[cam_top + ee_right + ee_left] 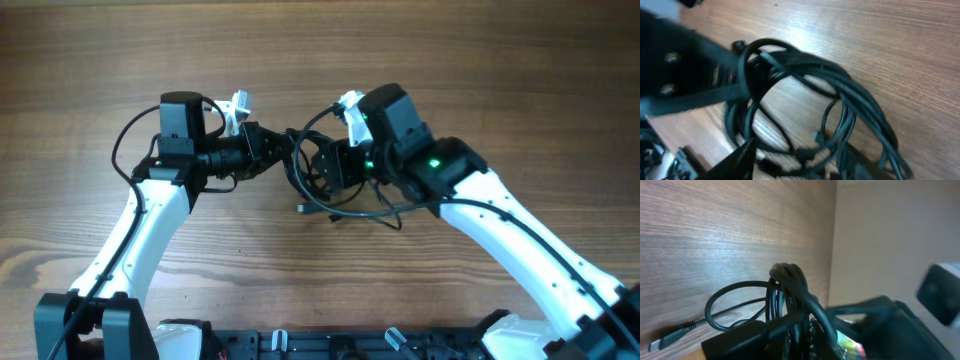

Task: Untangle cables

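Black cables (840,95) crowd right up against my right wrist camera, a bundle of loops arching from the upper left of the frame down to the lower right. One of my right fingers (737,161) pokes in at the bottom edge as a dark wedge. Its partner is only a blurred shape behind the cords, but my right claw stands about half open. I cannot tell whether it grips anything.

From overhead, my right gripper (322,165) sits just right of centre, pointing left, its tip buried in the tangle. My left gripper (285,145) comes in from the left of the frame and meets it almost nose to nose. My left claw is pinched tight on the cables. In the left wrist view the strands rise from between my fingers at the bottom centre, fold over in a knuckle-like bend, and drop back down.

One loose loop swings out to the left in that view and hangs above the wooden table (715,230). It ends in a small plug (662,341) with a metallic tip at the lower left corner. Overhead, the rest of the tangle hangs and sprawls just below both claws, at the centre of the frame.
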Action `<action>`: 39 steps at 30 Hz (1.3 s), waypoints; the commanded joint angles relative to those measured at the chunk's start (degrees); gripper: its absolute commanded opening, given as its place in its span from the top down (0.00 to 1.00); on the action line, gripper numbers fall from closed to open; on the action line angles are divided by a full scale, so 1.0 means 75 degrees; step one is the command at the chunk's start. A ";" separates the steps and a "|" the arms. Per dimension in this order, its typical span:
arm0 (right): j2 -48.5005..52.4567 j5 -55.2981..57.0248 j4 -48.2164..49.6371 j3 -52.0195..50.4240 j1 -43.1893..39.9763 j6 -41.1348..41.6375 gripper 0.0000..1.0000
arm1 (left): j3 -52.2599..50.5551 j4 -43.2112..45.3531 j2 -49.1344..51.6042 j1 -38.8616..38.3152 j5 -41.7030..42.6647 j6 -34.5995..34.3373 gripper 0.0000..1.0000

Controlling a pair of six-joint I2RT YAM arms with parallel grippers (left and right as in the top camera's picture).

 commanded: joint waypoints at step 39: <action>-0.1218 0.1731 -0.0335 0.0102 0.0353 0.0615 0.96 | 0.0134 -0.0886 -0.0178 -0.0300 -0.0688 0.0708 0.92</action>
